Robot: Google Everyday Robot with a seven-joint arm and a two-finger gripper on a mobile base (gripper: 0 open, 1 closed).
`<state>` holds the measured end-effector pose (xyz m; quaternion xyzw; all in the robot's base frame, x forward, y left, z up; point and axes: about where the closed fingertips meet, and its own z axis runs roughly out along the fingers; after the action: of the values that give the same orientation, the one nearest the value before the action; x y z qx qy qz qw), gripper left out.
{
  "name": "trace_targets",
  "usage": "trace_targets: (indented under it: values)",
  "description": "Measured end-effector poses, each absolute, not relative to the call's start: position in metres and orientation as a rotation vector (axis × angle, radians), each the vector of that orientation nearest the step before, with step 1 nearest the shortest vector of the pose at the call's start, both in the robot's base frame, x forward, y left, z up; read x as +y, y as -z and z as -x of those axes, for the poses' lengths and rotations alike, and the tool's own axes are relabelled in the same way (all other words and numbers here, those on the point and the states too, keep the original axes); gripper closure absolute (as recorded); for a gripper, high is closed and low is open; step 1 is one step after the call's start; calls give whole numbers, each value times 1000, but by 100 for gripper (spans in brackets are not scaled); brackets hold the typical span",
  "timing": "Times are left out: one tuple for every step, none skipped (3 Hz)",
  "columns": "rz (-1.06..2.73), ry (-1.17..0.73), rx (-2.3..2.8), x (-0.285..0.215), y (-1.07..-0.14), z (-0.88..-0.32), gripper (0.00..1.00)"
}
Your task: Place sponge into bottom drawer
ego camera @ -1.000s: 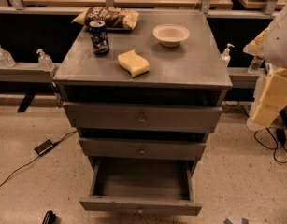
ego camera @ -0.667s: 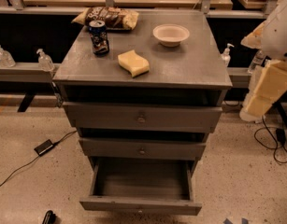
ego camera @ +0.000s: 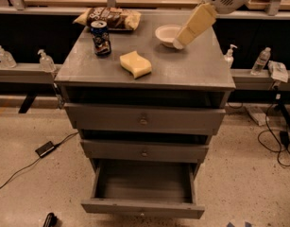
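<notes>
The pale yellow sponge [ego camera: 135, 64] lies on the grey cabinet top [ego camera: 191, 70], left of centre. The bottom drawer [ego camera: 142, 207] is pulled out and its inside looks empty. My arm reaches in from the upper right. Its cream end with the gripper [ego camera: 175, 44] hangs over the back of the cabinet top, in front of the cream bowl [ego camera: 164, 33]. The gripper is up and to the right of the sponge, apart from it, and holds nothing that I can see.
A soda can [ego camera: 101, 38] stands left of the sponge, with a chip bag [ego camera: 109, 18] behind it. The two upper drawers [ego camera: 143, 120] are nearly shut. Bottles [ego camera: 46, 60] stand on side ledges. A cable and a black box [ego camera: 45, 149] lie on the floor at left.
My arm has swung from the right side of the cabinet up and left, and its end is over the cabinet top by the bowl. The sponge and drawers have not moved.
</notes>
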<state>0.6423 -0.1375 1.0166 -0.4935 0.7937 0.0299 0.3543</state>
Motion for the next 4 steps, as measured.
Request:
trace_targets:
  values:
    - [1195,-169,2155,-84,-991,-713,0]
    - [1198,-188,2114,-54,-1005,-729,0]
    - [1183,-242,2107,-46,-982,-738,0]
    - [1145,-337,2065,-23,-936,-752,0]
